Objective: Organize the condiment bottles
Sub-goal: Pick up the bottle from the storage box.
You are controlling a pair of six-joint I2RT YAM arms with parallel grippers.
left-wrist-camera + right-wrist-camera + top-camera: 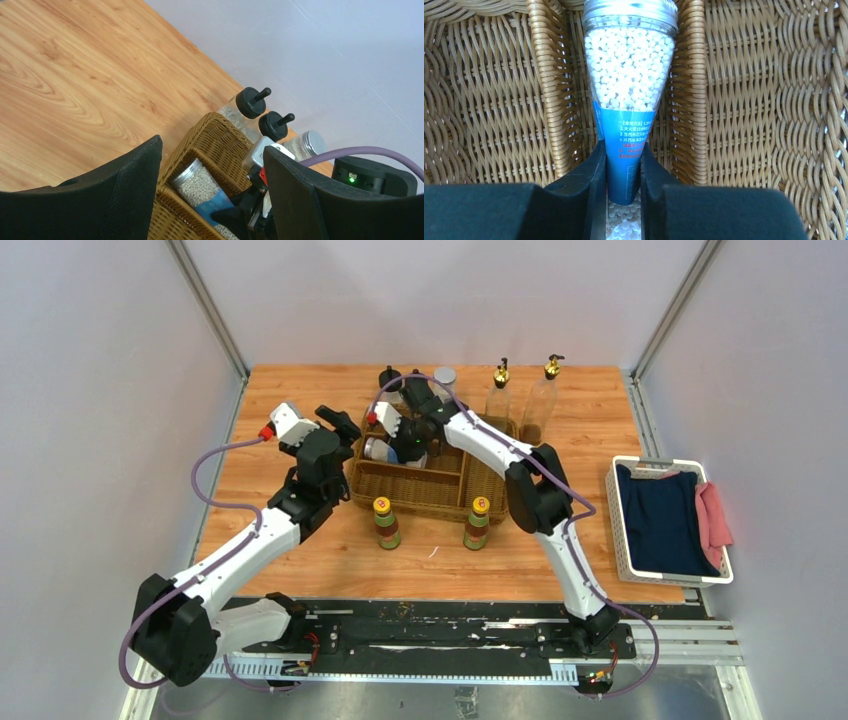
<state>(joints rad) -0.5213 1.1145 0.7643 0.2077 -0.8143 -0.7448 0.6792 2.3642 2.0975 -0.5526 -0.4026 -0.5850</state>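
**Q:** What shows from overhead?

**Me:** My right gripper (405,445) reaches down into the wicker basket (410,502) at its ten o'clock corner. A grey-lidded jar (378,449) lies on its side there. My left gripper (340,425) hangs just beside the basket's nine o'clock rim. The yellow-capped bottles (386,523) stand on the table (300,390) along the basket's six o'clock side. The gold-topped bottles (499,390) stand at its one o'clock.

**Q:** And your left wrist?

**Me:** My left jaws stand wide with nothing between them. Beyond them the grey-lidded jar (200,182) lies in a basket compartment. Outside the rim, towards one o'clock, stand two black-capped bottles (250,102). A second grey-lidded jar (307,145) stands just beside them.

**Q:** Your right wrist?

**Me:** My right fingers (574,185) clamp the grey-lidded jar (630,75) at its blue-labelled end. Its lid points to twelve o'clock and white beads fill it. It lies along a narrow compartment, with wicker walls at three and nine o'clock.
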